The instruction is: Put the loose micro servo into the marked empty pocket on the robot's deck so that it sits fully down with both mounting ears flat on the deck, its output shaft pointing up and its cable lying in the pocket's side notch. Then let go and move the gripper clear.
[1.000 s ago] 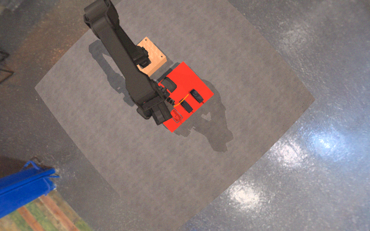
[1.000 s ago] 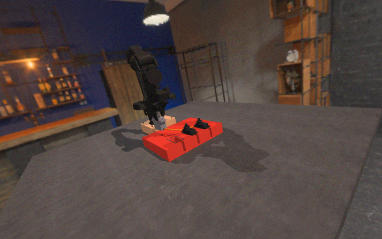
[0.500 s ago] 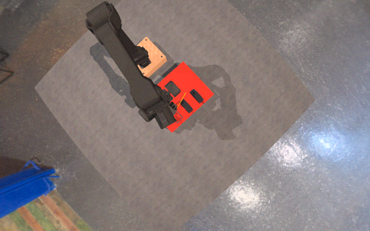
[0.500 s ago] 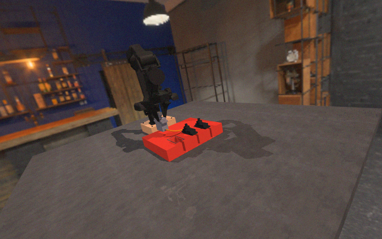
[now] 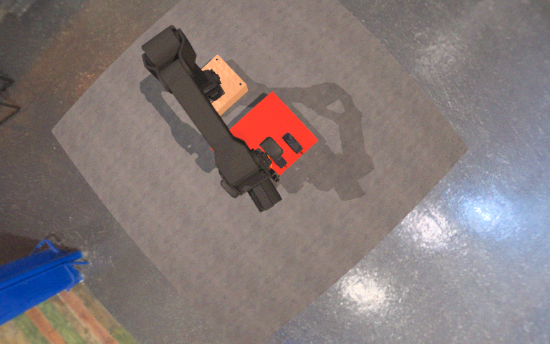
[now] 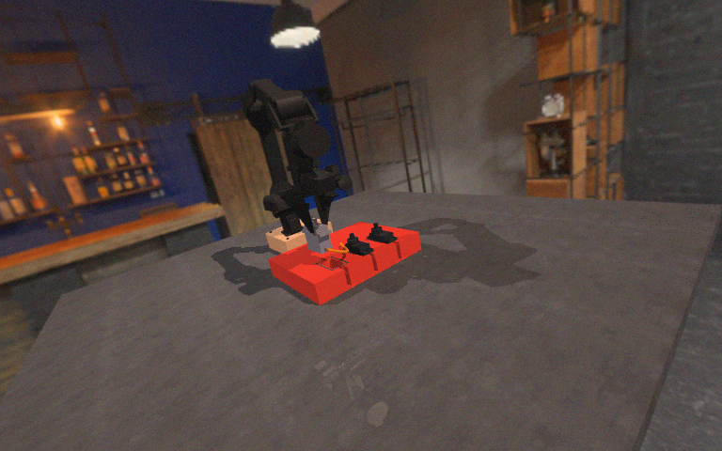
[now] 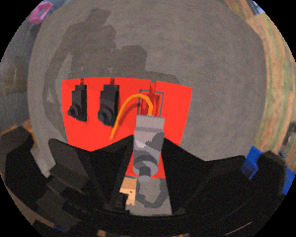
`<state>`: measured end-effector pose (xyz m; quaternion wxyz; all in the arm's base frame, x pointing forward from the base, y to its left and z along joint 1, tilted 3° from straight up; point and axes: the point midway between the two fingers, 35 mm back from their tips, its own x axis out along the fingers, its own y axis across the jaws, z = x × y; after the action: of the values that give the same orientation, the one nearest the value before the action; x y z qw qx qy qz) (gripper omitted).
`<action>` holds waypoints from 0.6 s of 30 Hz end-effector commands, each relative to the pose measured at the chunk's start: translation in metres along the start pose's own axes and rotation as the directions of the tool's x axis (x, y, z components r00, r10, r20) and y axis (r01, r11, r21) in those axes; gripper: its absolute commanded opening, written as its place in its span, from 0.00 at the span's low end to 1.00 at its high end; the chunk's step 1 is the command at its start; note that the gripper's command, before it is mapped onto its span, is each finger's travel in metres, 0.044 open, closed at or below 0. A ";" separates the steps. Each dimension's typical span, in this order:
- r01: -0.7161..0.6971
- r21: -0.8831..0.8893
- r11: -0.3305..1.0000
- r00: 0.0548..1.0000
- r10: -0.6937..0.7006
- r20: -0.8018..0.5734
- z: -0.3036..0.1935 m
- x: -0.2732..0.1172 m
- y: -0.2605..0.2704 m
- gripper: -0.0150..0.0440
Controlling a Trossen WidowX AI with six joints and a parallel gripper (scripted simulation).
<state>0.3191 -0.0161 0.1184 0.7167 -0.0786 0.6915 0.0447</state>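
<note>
The gripper (image 7: 147,170) is closed on the grey servo (image 7: 148,141), which shows in the wrist view clamped between the two dark fingers with its round shaft end facing the camera. In the exterior view the servo (image 6: 316,237) hangs below the arm (image 6: 290,145), just above the red deck (image 6: 320,276), not yet seated. Its orange cable (image 7: 124,109) curves away from the body in a loop over the red surface toward the mounted servos. The deck lies on the grey table (image 6: 410,346) toward the far left corner as the exterior view shows it, well away from the near edge. The marked empty pocket (image 7: 151,101), outlined in dark lines, sits at the end of the deck nearest the near-left side of the table, and in the wrist view it lies straight ahead of the held servo, just beyond it. Two black servos (image 6: 358,244) (image 6: 381,233) are already mounted on the deck in a row beside the pocket, toward the right end of the deck. A tan wooden block (image 5: 227,81) lies on the table touching or just beside the far end of the deck, partly hidden by the arm in the top view.
</note>
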 end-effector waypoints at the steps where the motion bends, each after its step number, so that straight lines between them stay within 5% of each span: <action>1: 0.000 0.003 1.000 1.000 0.000 0.010 0.018 -0.003 0.001 0.25; 18: -0.001 0.017 1.000 1.000 0.000 0.011 0.033 0.008 0.001 0.25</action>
<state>0.3520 -0.0104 0.1160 0.7211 -0.0747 0.6875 0.0406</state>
